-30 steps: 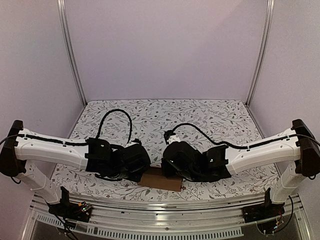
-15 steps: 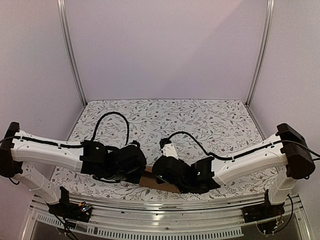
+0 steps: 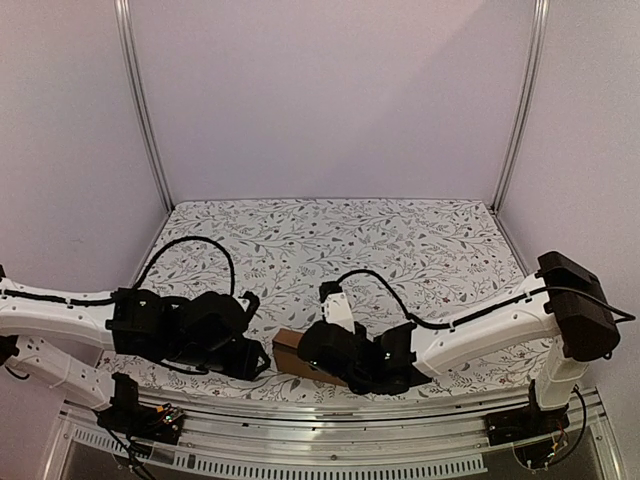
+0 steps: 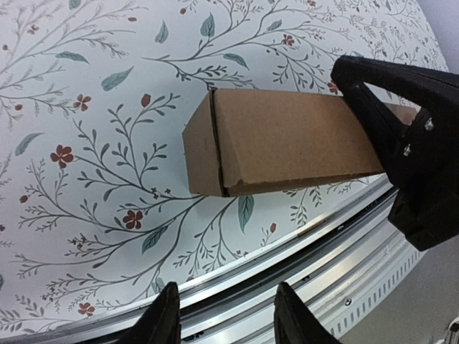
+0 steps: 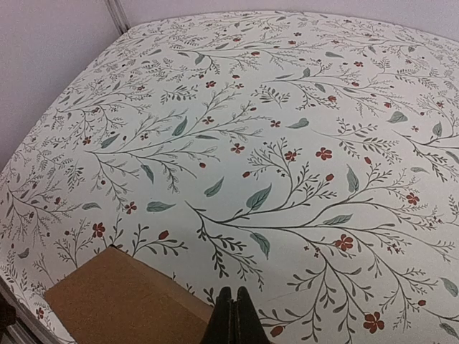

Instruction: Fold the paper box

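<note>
- White table cloth with printed leafy sprigs and small red flowers (image 3: pixel 400 240): covers the whole work surface. A ribbed aluminium rail (image 3: pixel 330 410) runs along its near edge.
- My two white-and-black arms: both reach inward and low over the near strip of the cloth, wrists facing each other.
- Plain brown cardboard paper box (image 4: pixel 287 140): folded up into an oblong, lying on a long side close to the near rail, between my two grippers. The end facing my left wrist camera is closed, with a flap seam visible.
- My right gripper (image 5: pixel 233 319): fingers pressed together, nothing between them. It sits over the box's right end; I cannot tell whether it is touching.
- My left gripper (image 4: pixel 226 319): fingers spread, empty, just clear of the box's left end.
</note>
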